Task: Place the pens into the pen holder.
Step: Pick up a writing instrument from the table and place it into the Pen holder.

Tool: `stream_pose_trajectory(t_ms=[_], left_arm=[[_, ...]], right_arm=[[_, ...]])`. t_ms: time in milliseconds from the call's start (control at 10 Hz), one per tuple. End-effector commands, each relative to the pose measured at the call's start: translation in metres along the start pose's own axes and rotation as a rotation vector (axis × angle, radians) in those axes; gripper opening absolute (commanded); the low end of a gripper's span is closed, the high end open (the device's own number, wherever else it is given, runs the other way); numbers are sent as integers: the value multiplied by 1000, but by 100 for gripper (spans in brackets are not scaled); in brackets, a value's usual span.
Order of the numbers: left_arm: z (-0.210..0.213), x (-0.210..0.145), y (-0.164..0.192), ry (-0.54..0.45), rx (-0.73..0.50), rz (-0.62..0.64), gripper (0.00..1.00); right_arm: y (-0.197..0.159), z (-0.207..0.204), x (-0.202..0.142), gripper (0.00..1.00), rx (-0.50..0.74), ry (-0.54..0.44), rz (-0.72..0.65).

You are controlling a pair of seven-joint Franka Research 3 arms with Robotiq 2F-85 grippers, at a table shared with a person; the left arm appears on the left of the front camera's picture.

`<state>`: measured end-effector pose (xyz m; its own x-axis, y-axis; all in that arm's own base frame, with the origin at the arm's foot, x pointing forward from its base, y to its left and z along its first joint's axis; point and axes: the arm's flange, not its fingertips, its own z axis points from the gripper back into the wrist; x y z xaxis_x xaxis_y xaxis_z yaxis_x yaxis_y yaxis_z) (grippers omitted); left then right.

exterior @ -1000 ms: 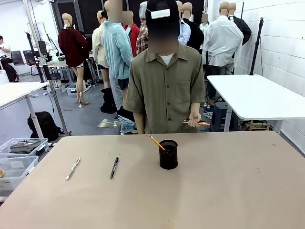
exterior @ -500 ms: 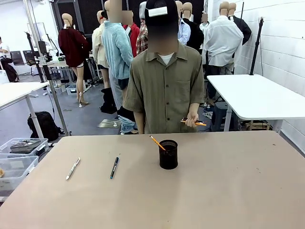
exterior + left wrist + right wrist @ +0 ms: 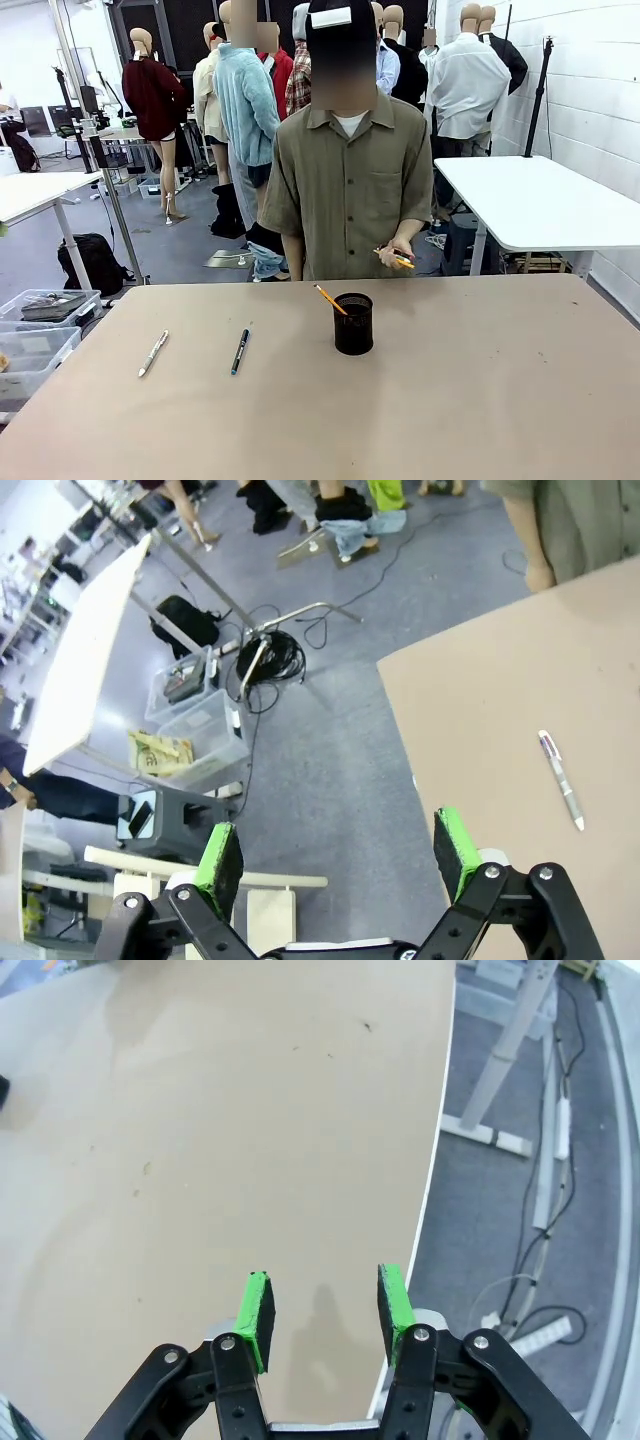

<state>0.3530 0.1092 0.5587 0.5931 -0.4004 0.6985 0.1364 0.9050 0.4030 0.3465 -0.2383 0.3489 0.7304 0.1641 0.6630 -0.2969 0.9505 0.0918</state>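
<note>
Since a second ago the person's hand (image 3: 397, 254) has drawn in toward the shirt, and the orange pencils (image 3: 404, 262) it holds, level before, now slant and show shorter; everything on the table (image 3: 480, 400) lies where it did.

In the front view the pen holder (image 3: 353, 324) stands upright near the table's middle, toward the far edge. One orange pencil (image 3: 328, 298) stands in it, leaning out over the rim toward 10 o'clock. The person's hand is at 1 o'clock from the holder, beyond the far edge. A dark pen (image 3: 240, 351) lies flat on the table at about 8 o'clock from the holder, well apart from it. A white pen (image 3: 153, 353) lies farther out on the same side, near the table's 9 o'clock edge. The two pens do not touch.

The left gripper (image 3: 337, 852) has its jaws spread wide and empty, hanging over the floor just off the table's edge, with the white pen at 2 o'clock from it.

The right gripper (image 3: 325, 1310) has its jaws partly apart with nothing between the pads, above bare tabletop close to the edge, floor at 3 o'clock.
</note>
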Motion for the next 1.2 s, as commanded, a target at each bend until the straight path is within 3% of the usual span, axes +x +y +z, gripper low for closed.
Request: stream_pose_trajectory(t_ms=[0,200,300,400,600,900,1100], left_arm=[[10,3,-63,86,55,-21,100],[-2,7,-97,94,39,-18,100],[-1,-1,-92,111,52,-52,100],[-6,36,-77,76,17,-34,100],[-7,38,-87,89,16,-45,100],[-40,50,-120,226,-167,-49,100],[-66,54,-148,299,-227,-132,100]], right_arm=[[0,-2,0,54,-10,10,7],[0,-2,0,54,-10,10,7],[0,-2,0,54,-10,10,7],[0,-2,0,54,-10,10,7],[0,-2,0,54,-10,10,7],[0,-2,0,54,-10,10,7],[0,-2,0,54,-10,10,7]])
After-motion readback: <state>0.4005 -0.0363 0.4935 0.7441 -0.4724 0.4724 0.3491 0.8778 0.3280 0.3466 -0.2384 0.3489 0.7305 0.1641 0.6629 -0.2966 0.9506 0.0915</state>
